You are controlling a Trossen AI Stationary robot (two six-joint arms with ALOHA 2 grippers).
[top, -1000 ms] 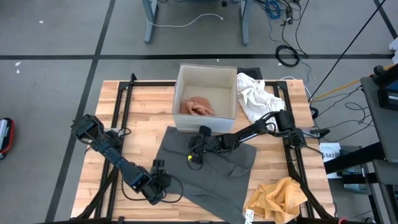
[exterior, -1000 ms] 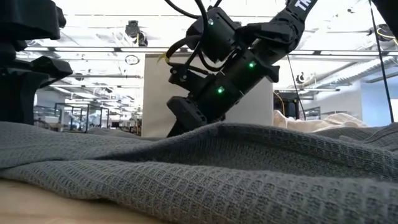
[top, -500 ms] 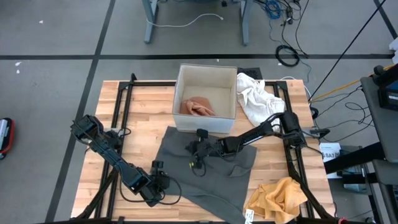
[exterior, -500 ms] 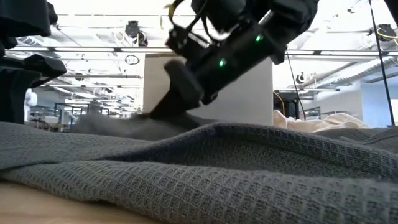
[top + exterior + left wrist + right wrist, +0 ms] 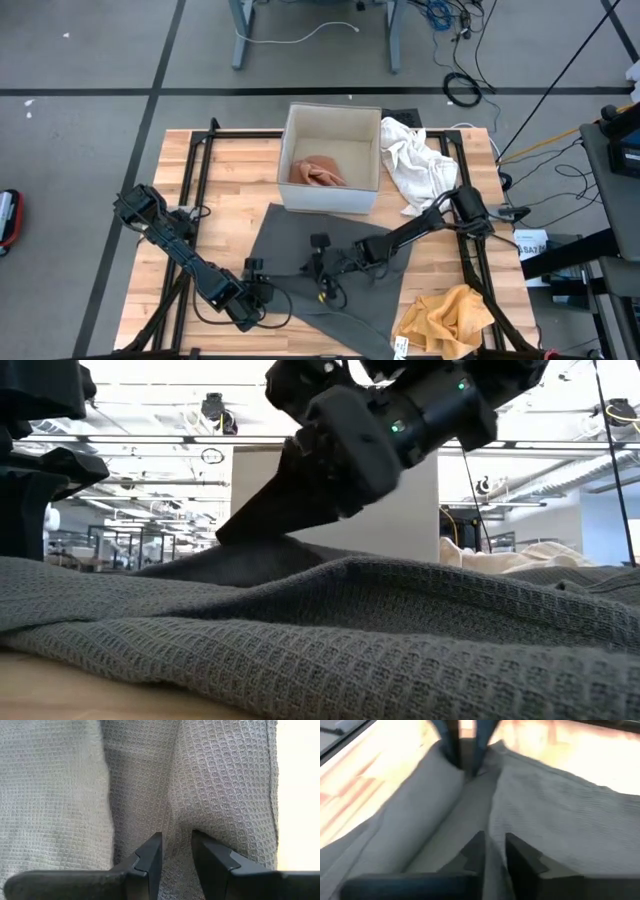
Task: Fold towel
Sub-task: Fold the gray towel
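Left fingers [image 5: 176, 851] pinching grey towel [image 5: 375, 255] fold, right fingers [image 5: 492, 851] nipping a ridge, blurred

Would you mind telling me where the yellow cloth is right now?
In the high view, the yellow cloth lies at the table's near right corner, beside the grey towel.

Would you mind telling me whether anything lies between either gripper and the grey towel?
Nothing visible does. The right gripper is raised over the towel near its middle, cloth between its fingers, and the left gripper pinches a ridge of the towel at its near-left edge.
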